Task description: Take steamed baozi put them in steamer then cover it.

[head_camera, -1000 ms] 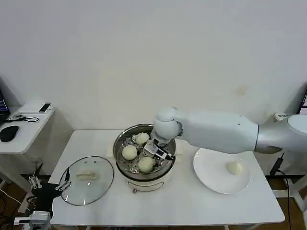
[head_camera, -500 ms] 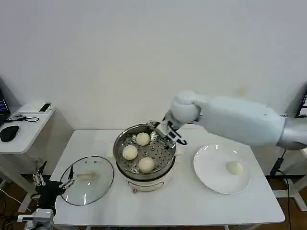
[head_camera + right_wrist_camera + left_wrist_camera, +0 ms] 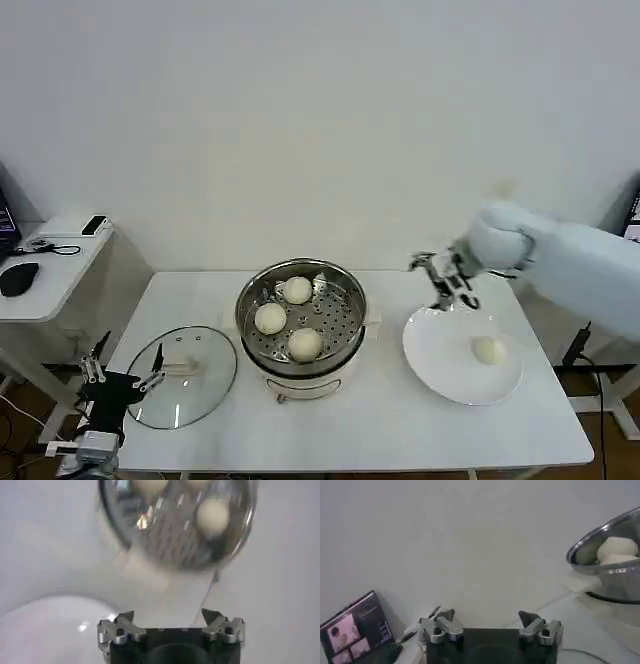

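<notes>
Three baozi (image 3: pixel 286 317) sitting inside steamer (image 3: pixel 301 318) on perforated tray; fourth baozi (image 3: pixel 488 350) lying on white plate (image 3: pixel 440 370), just right of steamer. Cover (image 3: pixel 181 375) lying flat on table (image 3: pixel 380 440), just left of steamer, handle up.

Right gripper (image 3: pixel 446 281) hovering right of steamer, above plate's near-steamer rim, short of last bun. Fingers spread wide, holding nothing; confirmed in wrist view, right gripper (image 3: pixel 172 625) looking back at steamer, both tips apart w/ bare gap.

Left gripper (image 3: pixel 122 375) waiting left of steamer, beside cover's outer edge, high by table edge. Fingers open, empty; same in wrist view (image 3: pixel 489 625).

Risks, judged: bun soft & smooth, so squashing or slipping if pinched off-centre; plate sliding if tips scraping it. Dropping 4th bun onto one of the three, leaving it perched too high for cover to seat. Cover slippery glass, handle narrow, so tilting on lift.

Surface: white tabletop, plain. Room: white wall behind steamer; side desk far left of steamer w/ mouse (image 3: pixel 19 277).
</notes>
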